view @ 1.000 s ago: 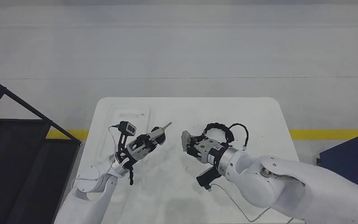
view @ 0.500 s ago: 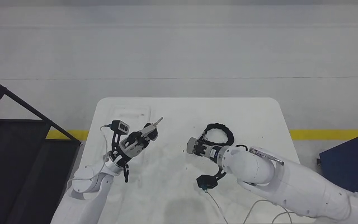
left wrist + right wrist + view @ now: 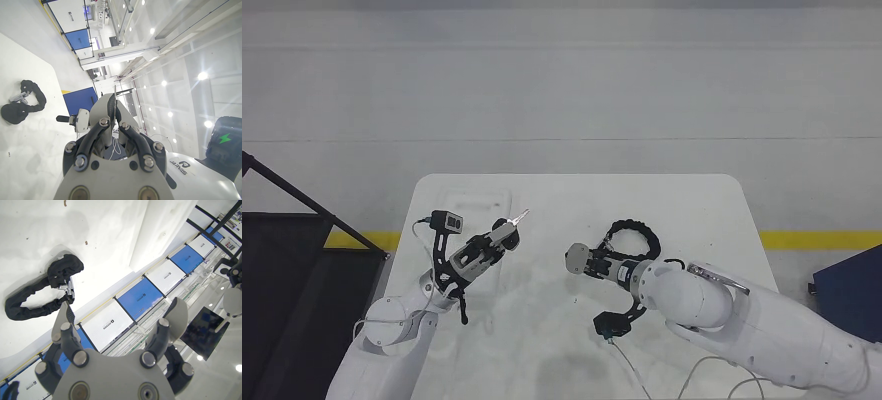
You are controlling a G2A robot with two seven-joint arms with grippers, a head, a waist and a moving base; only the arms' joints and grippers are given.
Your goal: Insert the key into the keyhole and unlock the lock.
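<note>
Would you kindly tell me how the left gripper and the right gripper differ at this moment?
The left gripper is shut on the key, while the right gripper is open and holds nothing. The right gripper is close beside the chain lock, while the left gripper is farther from it. Both are over the white table.

- Shells?
- Glossy white on left arm [image 3: 392, 330] and right arm [image 3: 742, 320], rounded, bulkier on the right.
- And the left gripper [image 3: 114, 106]?
- Pale grey fingers [image 3: 98, 109], ribbed black pads, curved black linkages pinned with silver screws [image 3: 104, 122]. Same build on right gripper [image 3: 122, 308].
- Markings, cables?
- Black lettering [image 3: 179, 166] on white casing; green lightning bolt [image 3: 225, 138] on a dark panel; thin white cable [image 3: 463, 308] along the left wrist.
</note>
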